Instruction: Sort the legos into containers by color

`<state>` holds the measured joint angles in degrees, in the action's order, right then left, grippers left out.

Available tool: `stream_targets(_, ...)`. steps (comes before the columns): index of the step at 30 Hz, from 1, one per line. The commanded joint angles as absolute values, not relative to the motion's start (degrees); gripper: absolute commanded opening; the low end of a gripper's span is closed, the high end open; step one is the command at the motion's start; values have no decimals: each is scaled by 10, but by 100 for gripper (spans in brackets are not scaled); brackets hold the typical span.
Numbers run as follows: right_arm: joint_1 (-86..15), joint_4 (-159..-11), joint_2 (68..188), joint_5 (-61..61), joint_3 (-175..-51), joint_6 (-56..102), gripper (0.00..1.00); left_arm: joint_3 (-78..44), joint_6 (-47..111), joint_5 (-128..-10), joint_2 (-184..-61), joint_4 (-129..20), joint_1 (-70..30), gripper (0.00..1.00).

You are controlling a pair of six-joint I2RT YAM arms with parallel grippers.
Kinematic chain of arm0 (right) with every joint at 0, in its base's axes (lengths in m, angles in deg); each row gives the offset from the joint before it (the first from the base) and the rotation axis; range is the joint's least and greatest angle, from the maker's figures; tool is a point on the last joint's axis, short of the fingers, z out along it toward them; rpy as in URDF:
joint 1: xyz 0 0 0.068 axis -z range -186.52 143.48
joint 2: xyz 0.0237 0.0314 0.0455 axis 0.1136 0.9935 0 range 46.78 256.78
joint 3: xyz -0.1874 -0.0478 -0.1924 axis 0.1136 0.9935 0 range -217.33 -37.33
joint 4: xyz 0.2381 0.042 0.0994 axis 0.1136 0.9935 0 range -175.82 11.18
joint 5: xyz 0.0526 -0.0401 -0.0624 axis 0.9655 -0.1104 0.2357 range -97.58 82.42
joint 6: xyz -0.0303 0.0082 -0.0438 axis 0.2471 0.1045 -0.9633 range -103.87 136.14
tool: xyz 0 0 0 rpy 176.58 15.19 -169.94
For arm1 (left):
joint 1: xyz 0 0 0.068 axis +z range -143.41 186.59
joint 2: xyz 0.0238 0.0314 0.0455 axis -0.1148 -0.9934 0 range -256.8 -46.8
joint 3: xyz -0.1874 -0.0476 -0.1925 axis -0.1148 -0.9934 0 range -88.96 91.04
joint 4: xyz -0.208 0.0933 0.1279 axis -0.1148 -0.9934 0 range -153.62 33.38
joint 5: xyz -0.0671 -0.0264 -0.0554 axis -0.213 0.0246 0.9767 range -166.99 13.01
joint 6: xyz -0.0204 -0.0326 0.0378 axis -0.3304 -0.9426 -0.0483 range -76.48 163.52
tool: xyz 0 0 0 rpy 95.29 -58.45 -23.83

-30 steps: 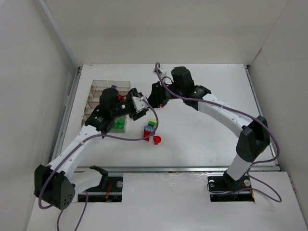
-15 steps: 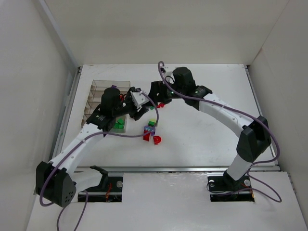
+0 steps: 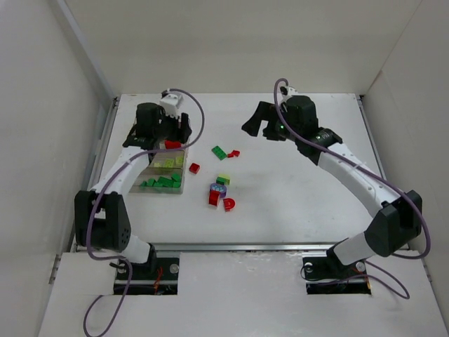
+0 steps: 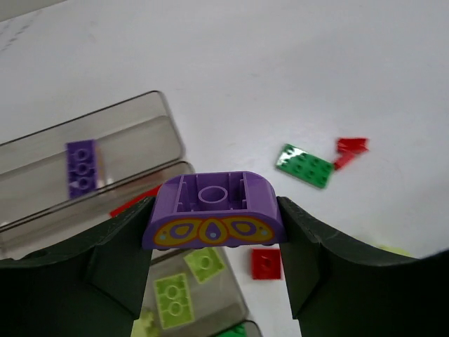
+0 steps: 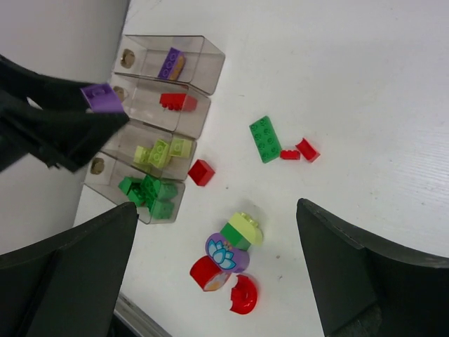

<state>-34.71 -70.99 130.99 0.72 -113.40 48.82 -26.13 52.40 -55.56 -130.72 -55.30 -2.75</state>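
1. The step in hand was a purple drop-off: the left gripper (image 4: 214, 240) pinched a purple brick (image 4: 213, 210) by its two short ends, holding it in the air over the box (image 5: 208, 62)
2. The right gripper (image 3: 258, 126) was spread wide and carried nothing, hanging well apart from the box, above the table's far side
3. The box had one colour per row: a purple piece (image 5: 172, 63) in the far row, red (image 5: 177, 102) next, then yellow-green (image 5: 161, 151), and dark green (image 5: 149, 189) nearest the arms
4. In the left wrist view the brick sat in front of the red and yellow-green rows, with the purple row up and to the left, so it did not look lined up yet
5. The next move, I judged, called for a short shift toward the far row, a descent between its walls, then a release
6. The brick's long axis ran straight across from one finger to the other, roughly along the rows, which suited such a narrow slot; its patterned side faced the wrist camera
7. Left loose on the table were a green plate (image 5: 265, 139), red bits (image 5: 300, 149), a red square (image 5: 201, 172) and a mixed cluster (image 5: 228, 253)
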Motion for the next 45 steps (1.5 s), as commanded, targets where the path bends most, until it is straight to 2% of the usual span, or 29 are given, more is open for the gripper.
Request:
stream_targets(1, -345, -696, 1318, -18, -1155, 473, 100, -236, 490, -596, -1335, -491, 6, 4)
stream_targets(11, -334, -690, 1381, -41, -1219, 458, 100, -194, 552, -636, -1451, -437, 47, 7)
stream_targets(20, -334, -663, 1461, 5, -1272, 451, 100, -110, 542, -642, -1540, -437, 70, 16)
stream_targets(22, -334, -647, 1469, 5, -1279, 451, 100, -99, 542, -635, -1546, -454, 76, 22)
stream_targets(23, -334, -641, 1475, 5, -1286, 451, 100, -99, 547, -626, -1553, -462, 76, 29)
stream_targets(24, -334, -636, 1475, 5, -1292, 446, 100, -94, 547, -620, -1558, -462, 76, 45)
stream_targets(27, -334, -624, 1475, -1, -1292, 440, 100, -110, 547, -592, -1558, -470, 81, 54)
stream_targets(33, -334, -612, 1464, -6, -1279, 435, 100, -143, 547, -578, -1532, -470, 81, 56)
stream_targets(35, -334, -618, 1457, -6, -1272, 435, 100, -143, 553, -578, -1532, -470, 81, 60)
stream_targets(37, -334, -618, 1450, -6, -1264, 435, 100, -143, 553, -578, -1532, -470, 81, 69)
stream_targets(43, -334, -624, 1432, -6, -1254, 435, 100, -135, 558, -573, -1518, -477, 81, 78)
stream_targets(45, -334, -624, 1432, -6, -1248, 429, 100, -135, 564, -573, -1508, -483, 81, 78)
